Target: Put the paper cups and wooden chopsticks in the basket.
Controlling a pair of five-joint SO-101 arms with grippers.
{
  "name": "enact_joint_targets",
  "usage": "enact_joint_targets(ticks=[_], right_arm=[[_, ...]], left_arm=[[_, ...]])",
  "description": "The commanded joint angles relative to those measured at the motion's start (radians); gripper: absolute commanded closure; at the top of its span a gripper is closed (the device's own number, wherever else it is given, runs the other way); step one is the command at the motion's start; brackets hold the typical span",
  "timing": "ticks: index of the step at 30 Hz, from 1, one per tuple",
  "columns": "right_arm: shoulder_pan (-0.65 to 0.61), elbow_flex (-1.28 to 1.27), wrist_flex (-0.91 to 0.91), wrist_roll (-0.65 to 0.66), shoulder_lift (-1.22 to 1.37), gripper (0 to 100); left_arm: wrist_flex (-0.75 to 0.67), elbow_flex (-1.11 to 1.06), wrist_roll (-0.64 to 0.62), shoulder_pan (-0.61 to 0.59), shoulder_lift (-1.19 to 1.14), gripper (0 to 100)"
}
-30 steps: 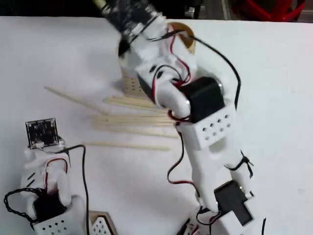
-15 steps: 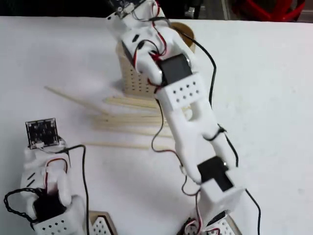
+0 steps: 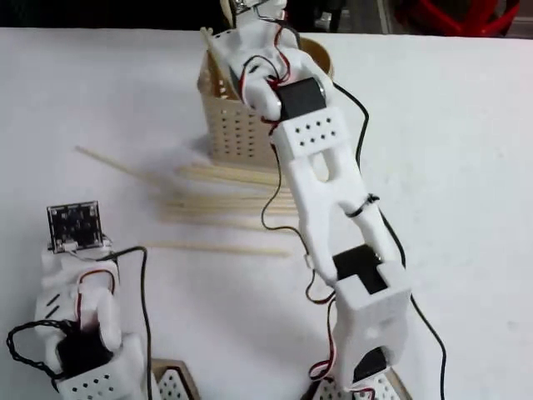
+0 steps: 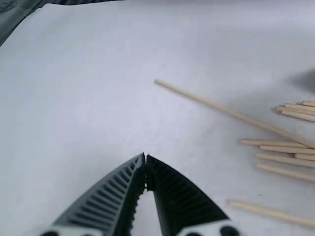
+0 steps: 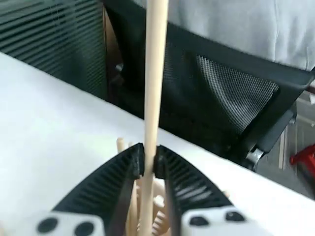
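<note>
The cream perforated basket (image 3: 235, 125) stands at the back of the table, with a brown paper cup rim (image 3: 321, 57) showing inside it. My right arm stretches over it. My right gripper (image 5: 147, 160) is shut on a wooden chopstick (image 5: 155, 73) held upright above the basket, where other chopstick ends (image 5: 120, 145) stick up. Several loose chopsticks (image 3: 225, 204) lie on the table in front of the basket; they also lie ahead of my left gripper (image 4: 145, 172), which is shut with nothing in it. The left arm (image 3: 79, 308) rests at the front left.
The white table (image 3: 466, 167) has free room to the right and left of the basket. A single chopstick (image 3: 117, 165) lies slanted toward the left. A black office chair (image 5: 221, 98) stands behind the table's far edge.
My right arm has shifted only a little over the basket, carrying a chopstick and tilting it upright. The left arm has not moved.
</note>
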State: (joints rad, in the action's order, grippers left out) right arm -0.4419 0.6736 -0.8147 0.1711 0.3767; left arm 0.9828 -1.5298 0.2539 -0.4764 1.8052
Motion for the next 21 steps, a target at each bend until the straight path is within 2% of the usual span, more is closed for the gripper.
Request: enact_joint_targets(ticks=[1,5,11,18,21], right_arm=[[0.007,0.064,-0.082,-0.012,-0.038,85.4],[0.007,0.103,-0.231,-0.008,-0.090,84.6],[0.016,0.115,-0.467,0.000,-0.223,97.6],[0.045,0.107,-0.776,0.110,-0.325,98.0],[0.094,0.107,-0.889,0.135,-0.338,98.0]], left_arm=[[0.003,0.006,0.014,-0.008,0.010,98],[0.003,0.006,0.014,-0.008,0.010,98],[0.002,0.006,0.014,-0.008,0.010,98],[-0.023,0.028,0.014,-0.002,0.010,98],[-0.026,0.080,0.015,0.005,0.005,98]])
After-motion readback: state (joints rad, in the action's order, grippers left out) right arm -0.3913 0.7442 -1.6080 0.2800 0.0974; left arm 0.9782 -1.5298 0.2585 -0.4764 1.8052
